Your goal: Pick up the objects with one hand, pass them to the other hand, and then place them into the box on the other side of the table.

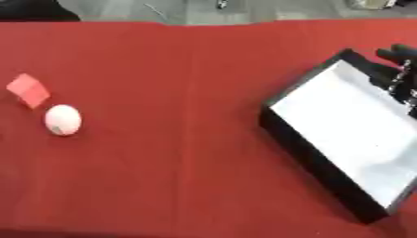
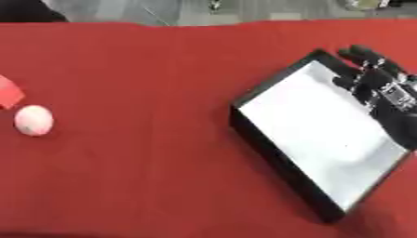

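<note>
Meanwhile, the right hand [image 2: 383, 90] is held open-fingered over the empty box [image 2: 269, 144]; the white ball [image 1: 63, 120] could be rolled away if nudged.

We see a red tablecloth [image 1: 187, 139] covering the table. Near the left edge lies a white ball [image 1: 63, 120], and just beside it, up and to the left, a small red block [image 1: 29, 90]; we cannot tell whether the two touch. On the right sits a black box [image 1: 306, 144] with a white floor, set askew, nothing inside it. At the box's far right rim we find the right hand [image 1: 397, 69], black, its fingers stretched out over the upper corner, holding nothing.
</note>
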You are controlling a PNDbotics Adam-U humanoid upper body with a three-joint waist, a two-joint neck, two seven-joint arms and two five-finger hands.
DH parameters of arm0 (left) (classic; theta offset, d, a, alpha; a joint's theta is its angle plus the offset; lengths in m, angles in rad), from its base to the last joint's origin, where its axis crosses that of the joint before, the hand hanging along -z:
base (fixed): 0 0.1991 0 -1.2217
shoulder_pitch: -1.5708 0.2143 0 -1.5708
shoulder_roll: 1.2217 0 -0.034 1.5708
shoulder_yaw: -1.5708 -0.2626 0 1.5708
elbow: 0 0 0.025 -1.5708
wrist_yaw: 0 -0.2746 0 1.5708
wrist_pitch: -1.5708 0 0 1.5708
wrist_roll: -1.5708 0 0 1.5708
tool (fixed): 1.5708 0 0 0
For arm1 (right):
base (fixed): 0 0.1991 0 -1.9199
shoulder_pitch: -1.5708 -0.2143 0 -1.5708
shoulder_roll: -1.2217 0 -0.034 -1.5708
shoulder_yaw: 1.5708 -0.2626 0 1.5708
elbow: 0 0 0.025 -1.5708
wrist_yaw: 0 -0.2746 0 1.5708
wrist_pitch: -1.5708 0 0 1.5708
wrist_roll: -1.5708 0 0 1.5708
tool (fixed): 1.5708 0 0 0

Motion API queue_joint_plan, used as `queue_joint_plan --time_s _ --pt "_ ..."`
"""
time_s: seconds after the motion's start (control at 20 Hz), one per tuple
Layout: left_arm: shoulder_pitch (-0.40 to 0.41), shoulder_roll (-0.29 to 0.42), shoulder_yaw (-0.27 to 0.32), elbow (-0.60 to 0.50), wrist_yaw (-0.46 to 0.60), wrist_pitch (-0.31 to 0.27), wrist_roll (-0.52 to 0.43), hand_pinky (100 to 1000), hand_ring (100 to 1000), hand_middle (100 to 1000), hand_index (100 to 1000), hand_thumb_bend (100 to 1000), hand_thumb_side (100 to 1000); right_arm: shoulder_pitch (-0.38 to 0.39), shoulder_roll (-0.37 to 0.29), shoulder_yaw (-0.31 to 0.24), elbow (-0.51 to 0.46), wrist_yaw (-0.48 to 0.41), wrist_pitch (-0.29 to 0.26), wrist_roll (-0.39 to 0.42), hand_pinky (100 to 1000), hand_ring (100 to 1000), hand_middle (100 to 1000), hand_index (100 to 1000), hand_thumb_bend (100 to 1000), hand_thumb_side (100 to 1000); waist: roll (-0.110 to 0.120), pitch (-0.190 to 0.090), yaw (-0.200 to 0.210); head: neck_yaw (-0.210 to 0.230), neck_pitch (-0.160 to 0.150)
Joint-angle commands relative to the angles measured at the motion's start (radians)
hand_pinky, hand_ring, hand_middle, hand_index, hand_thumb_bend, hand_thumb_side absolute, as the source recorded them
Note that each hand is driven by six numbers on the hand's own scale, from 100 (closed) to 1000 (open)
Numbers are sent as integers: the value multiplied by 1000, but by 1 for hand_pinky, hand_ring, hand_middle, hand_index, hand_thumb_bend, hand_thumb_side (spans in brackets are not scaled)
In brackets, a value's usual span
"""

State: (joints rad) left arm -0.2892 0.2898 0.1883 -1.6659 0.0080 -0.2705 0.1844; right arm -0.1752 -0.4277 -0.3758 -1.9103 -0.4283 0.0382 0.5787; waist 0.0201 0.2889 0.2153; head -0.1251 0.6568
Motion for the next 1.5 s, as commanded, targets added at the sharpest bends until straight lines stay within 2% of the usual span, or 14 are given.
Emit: queue_joint_plan --time_s 0.05,0.75,0.95,1.2,1.35,1.5 --pt "-7 29 15 -14 0 0 3 1000 792 705 811 156 830 -4 -31 -12 -11 -9 1 -4 1000 1000 1000 1000 100 573 -7 -17 -1 7 -6" --pt "-13 34 16 -13 -2 4 6 1000 793 705 812 158 827 -3 -30 -14 -12 -5 -1 -4 1000 1000 1000 1000 100 575 -8 -13 0 -1 8" --pt "-45 67 20 -7 -12 31 21 1000 793 706 825 160 808 -3 -32 -16 -11 -4 -3 -7 1000 1000 1000 1000 100 574 -10 -11 5 -11 11" --pt "-100 187 -2 31 -21 131 39 1000 793 677 828 151 762 -6 -39 -15 -8 -8 -1 -8 1000 1000 1000 1000 100 571 -6 -13 6 -6 13" --pt "-139 333 -43 81 7 201 26 1000 798 672 826 150 740 -9 -55 -10 -10 -19 -1 -6 1000 1000 1000 1000 100 565 3 -16 9 -8 18" --pt "-185 478 -91 160 34 238 -3 1000 812 692 834 158 713 -3 -77 -4 -13 -32 -13 -5 1000 1000 1000 1000 100 556 8 -23 11 -1 20"
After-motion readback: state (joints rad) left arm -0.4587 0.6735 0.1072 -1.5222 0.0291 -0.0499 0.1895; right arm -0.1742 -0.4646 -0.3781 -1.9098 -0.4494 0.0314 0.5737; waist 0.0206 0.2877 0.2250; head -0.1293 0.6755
